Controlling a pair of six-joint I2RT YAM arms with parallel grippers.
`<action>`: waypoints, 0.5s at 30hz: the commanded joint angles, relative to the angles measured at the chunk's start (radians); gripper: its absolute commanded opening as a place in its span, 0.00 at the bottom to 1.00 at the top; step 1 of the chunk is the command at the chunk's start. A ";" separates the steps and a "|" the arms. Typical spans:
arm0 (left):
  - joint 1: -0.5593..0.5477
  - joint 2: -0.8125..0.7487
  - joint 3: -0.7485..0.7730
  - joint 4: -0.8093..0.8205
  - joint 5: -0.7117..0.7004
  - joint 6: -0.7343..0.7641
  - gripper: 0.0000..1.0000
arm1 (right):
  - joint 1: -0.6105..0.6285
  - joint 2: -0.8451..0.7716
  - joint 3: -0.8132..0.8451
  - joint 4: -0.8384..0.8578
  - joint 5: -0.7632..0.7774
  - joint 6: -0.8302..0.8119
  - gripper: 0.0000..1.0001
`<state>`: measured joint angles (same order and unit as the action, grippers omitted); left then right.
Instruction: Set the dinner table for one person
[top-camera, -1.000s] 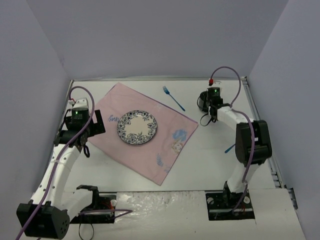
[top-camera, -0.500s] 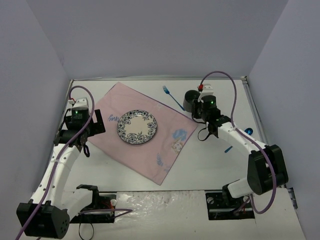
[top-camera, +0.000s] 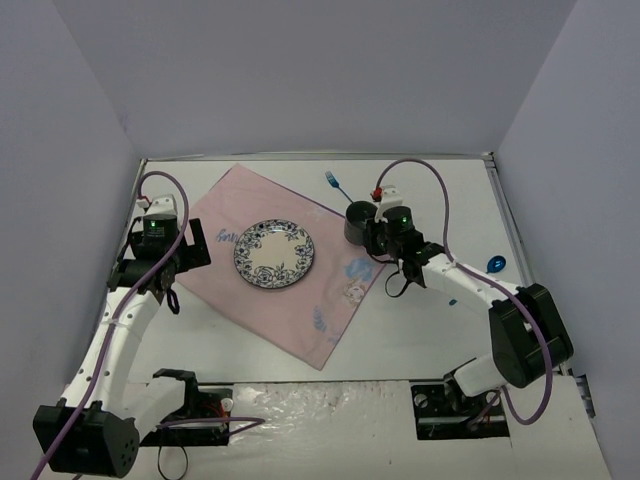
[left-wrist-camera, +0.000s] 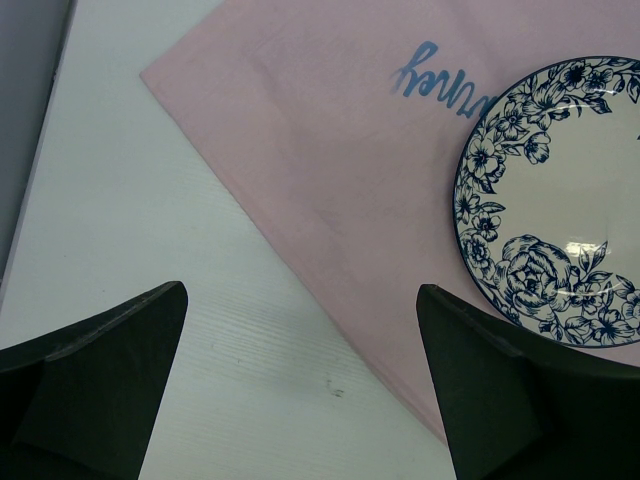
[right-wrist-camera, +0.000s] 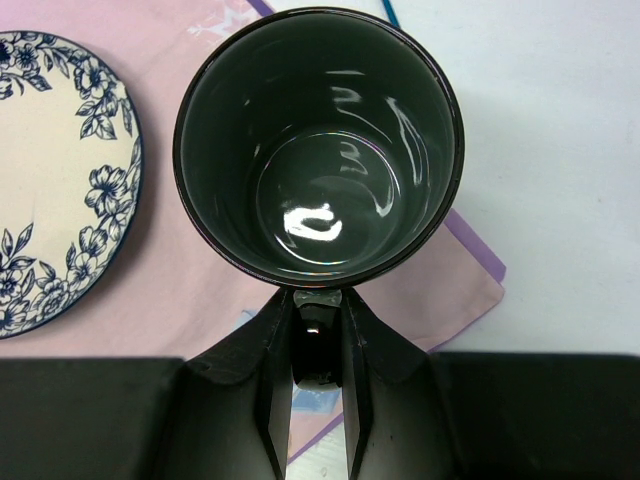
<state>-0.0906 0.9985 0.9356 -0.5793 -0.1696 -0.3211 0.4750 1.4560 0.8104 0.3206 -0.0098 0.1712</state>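
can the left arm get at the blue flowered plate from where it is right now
Probably yes. The left arm hangs just beside the plate, its jaws wide open and empty, and only bare pink cloth lies between them.

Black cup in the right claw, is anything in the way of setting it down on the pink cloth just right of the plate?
Nothing visible does. The pink cloth between the plate and the black cup, pinched by its handle in the right claw, holds nothing; the blue fork lies beyond the cup.

Large matte-white rectangular dinner table (top-camera: 425, 325), flat and level, far bigger than everything on it.
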 joint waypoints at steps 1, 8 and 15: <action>0.000 -0.007 0.028 0.029 -0.008 0.002 0.97 | 0.030 -0.008 0.016 0.164 0.040 0.009 0.00; 0.000 -0.009 0.028 0.027 -0.010 0.004 0.97 | 0.071 0.006 -0.003 0.180 0.099 0.037 0.00; 0.000 -0.008 0.028 0.028 -0.008 0.002 0.97 | 0.077 0.000 -0.042 0.198 0.142 0.069 0.00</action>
<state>-0.0906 0.9985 0.9356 -0.5793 -0.1696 -0.3214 0.5495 1.4831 0.7591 0.3561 0.0643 0.2111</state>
